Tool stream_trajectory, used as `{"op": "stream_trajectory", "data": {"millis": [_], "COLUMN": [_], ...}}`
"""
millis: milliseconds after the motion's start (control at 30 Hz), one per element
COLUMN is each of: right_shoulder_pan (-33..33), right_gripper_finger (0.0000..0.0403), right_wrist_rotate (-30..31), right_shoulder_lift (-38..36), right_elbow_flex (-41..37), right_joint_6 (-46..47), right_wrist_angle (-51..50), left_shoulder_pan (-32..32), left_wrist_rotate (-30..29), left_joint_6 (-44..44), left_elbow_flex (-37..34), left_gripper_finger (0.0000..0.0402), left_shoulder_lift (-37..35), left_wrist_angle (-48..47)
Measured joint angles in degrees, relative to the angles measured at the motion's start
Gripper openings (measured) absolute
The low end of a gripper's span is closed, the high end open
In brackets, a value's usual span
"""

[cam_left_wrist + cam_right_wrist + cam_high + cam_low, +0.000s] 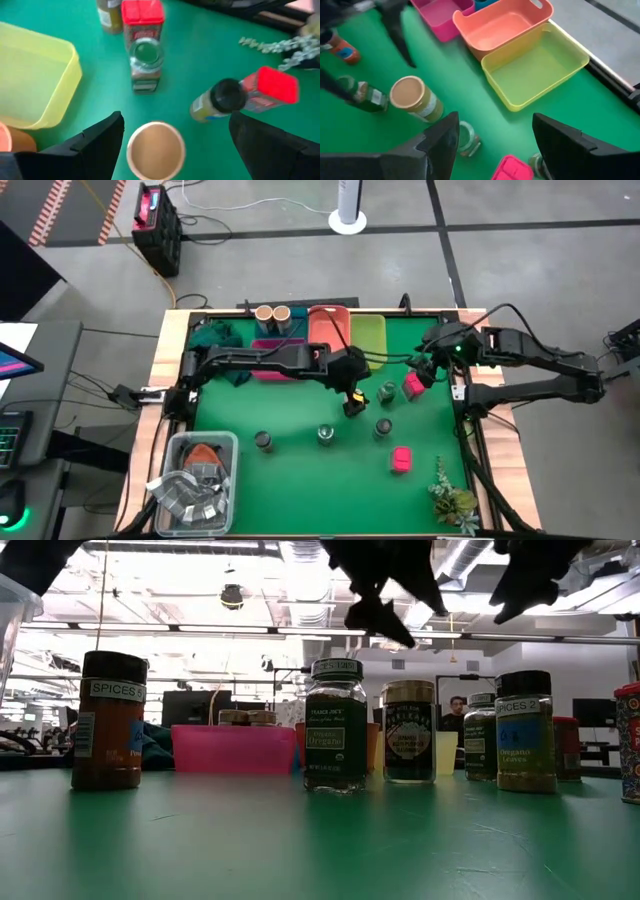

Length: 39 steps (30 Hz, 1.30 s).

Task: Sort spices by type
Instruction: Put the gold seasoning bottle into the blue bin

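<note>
Several spice jars stand on the green table: two dark-topped ones [263, 440], a clear-topped one [326, 434] [383, 427] and one [388, 392] beside a pink box [412, 385]. A second pink box [401, 459] lies nearer the front. Two tan-topped jars [273, 313] stand at the far edge. My left gripper [176, 120] hangs open above mid-table, its fingers above a tan-topped jar [155, 150] and apart from it. My right gripper [495, 120] hangs open at the right [425, 372], with nothing between its fingers.
Along the far edge stand a magenta tray [270, 348], an orange tray [330, 328] and a yellow-green tray [368, 335], with teal cloth [215, 335] to their left. A clear tub of grey packets [195, 480] fills the near left corner, and a plant sprig [452, 500] lies near right.
</note>
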Motion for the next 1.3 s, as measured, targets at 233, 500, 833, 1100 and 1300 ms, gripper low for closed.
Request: {"op": "stream_trajectory", "data": {"millis": [233,500,833,1100,1300], "right_shoulder_pan": [2.4,4.0,4.2,4.2,4.2], "right_gripper_finger": [0.0279,0.0279,0.0279,0.0279,0.0279], "right_wrist_rotate": [0.0,0.3,1.5,1.5,1.5], "right_shoulder_lift": [-1.1,-0.9,-1.0,-1.0,-1.0], "right_elbow_flex": [0.0,0.0,0.0,0.0,0.0], "right_joint_6": [0.4,0.9,1.6,1.7,1.7], "right_wrist_angle": [-0.3,-0.3,-0.3,-0.3,-0.3], "left_shoulder_pan": [0.0,0.0,-0.2,-0.2,-0.2], "left_wrist_rotate": [-2.4,-2.3,-1.0,-0.9,-0.8], "left_joint_6": [4.4,8.8,12.9,12.2,12.7], "left_elbow_flex": [-5.5,-10.6,-15.9,-18.3,-18.2], "left_gripper_finger": [0.0346,0.0346,0.0346,0.0345,0.0305], "left_shoulder_lift": [0.0,0.0,-0.1,0.0,0.0], "left_wrist_angle": [6.2,11.1,14.2,17.0,18.3]}}
